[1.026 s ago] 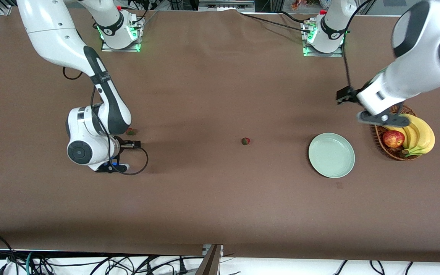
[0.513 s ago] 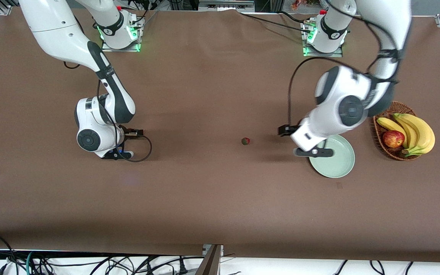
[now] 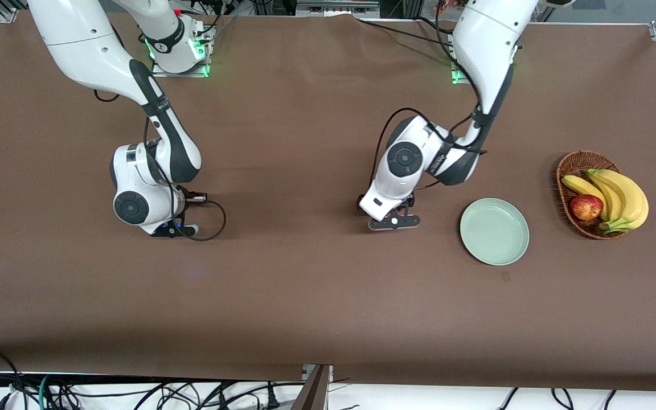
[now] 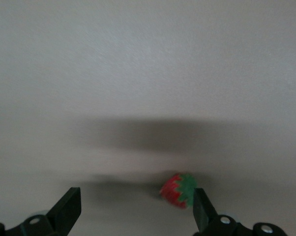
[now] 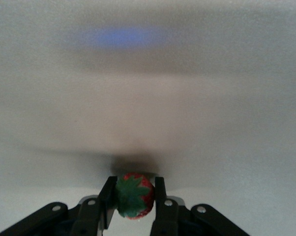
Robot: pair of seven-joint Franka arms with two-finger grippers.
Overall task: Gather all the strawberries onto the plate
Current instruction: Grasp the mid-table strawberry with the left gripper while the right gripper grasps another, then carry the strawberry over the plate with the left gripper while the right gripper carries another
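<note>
Strawberry one sits clamped in my right gripper, low toward the right arm's end, well apart from the plate; I'd lift gently. My left gripper, released, straddles strawberry two off-centre.

arm shells: glossy white, black bands at the joints
wrists: round white caps with grey discs
cables: thin black loops
bases: green glowing rings
fingers: black, small silver screws
</note>
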